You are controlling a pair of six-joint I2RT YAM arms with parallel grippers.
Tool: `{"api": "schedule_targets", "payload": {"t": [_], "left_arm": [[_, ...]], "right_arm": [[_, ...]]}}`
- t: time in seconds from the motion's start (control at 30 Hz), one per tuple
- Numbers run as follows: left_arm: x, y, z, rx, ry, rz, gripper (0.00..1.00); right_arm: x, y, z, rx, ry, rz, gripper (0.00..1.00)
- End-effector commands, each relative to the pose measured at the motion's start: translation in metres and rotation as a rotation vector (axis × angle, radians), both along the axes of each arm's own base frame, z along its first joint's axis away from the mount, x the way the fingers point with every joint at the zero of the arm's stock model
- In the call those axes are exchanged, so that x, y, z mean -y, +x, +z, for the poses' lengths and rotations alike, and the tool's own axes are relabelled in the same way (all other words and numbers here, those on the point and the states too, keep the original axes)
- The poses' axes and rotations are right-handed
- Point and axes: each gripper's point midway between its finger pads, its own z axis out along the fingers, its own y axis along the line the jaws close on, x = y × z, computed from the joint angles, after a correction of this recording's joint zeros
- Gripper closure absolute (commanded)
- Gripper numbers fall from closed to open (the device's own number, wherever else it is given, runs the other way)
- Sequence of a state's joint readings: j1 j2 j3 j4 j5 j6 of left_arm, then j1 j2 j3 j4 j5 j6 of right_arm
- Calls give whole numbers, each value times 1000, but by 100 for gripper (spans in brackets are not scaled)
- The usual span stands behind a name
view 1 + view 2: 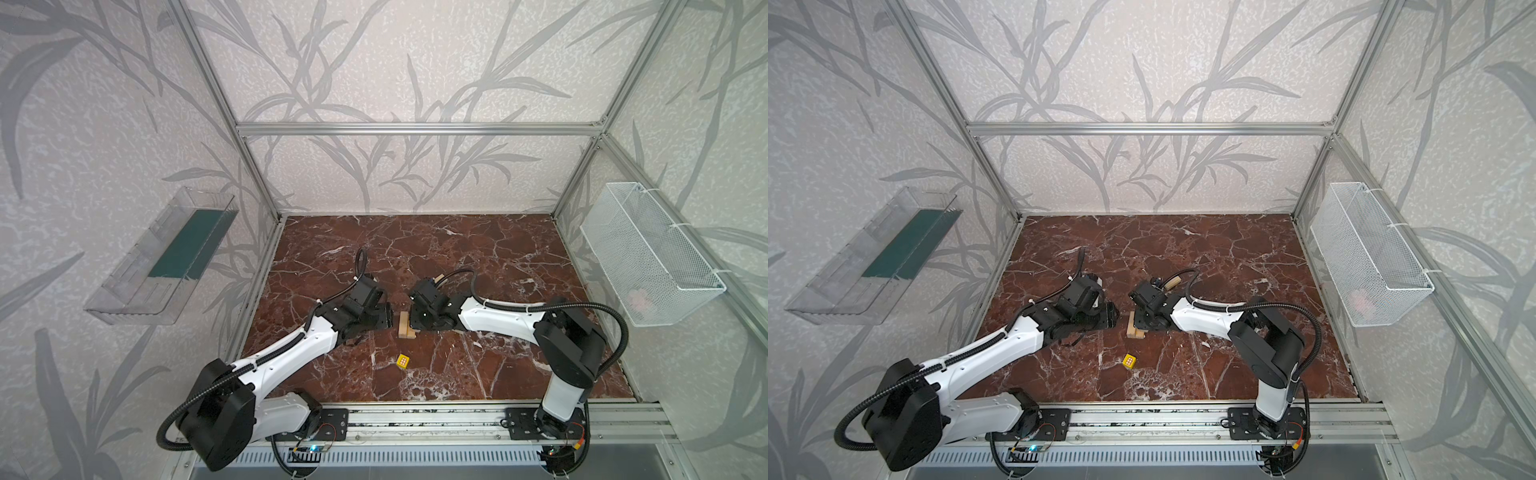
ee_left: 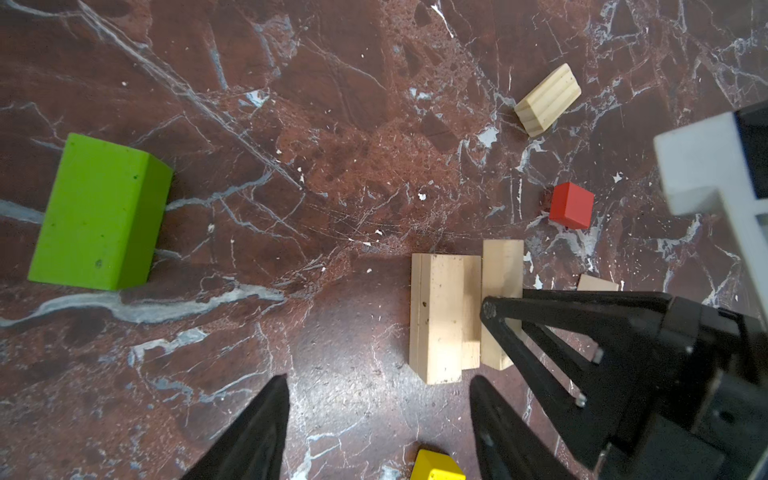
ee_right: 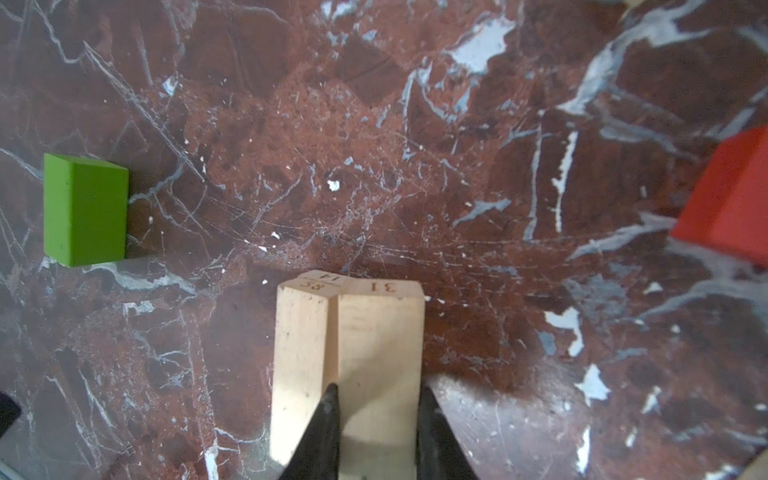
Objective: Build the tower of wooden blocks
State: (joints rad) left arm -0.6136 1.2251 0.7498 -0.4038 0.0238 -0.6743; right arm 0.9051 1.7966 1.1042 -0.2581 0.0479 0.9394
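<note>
Pinching a smooth pale wood bar (image 3: pixel 378 353), the right fingers (image 3: pixel 326 419) hold it touching its twin (image 3: pixel 301 353); the left fingers (image 2: pixel 270 419) hang spread above the veined marble surface (image 2: pixel 291 124).

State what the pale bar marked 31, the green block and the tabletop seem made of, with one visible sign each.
Pale bar: likely bare wood; faint grain and specks show. Green block: perhaps wood under matte opaque paint; no grain visible. Tabletop: red-brown marble look with white veins, possibly only printed.
</note>
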Motion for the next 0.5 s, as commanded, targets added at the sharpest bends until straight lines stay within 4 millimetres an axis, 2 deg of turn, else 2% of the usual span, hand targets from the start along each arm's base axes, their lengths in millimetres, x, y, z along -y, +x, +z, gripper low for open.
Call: {"api": "schedule_targets", "payload": {"t": [0.0,0.47], "left_arm": [[-6,0,1,10,7,25,33],[-6,0,0,7,6,25,33]], "right_arm": [[-6,3,1,4,30,-16,77],[-1,-3,-8,-16,21,-16,74]]}}
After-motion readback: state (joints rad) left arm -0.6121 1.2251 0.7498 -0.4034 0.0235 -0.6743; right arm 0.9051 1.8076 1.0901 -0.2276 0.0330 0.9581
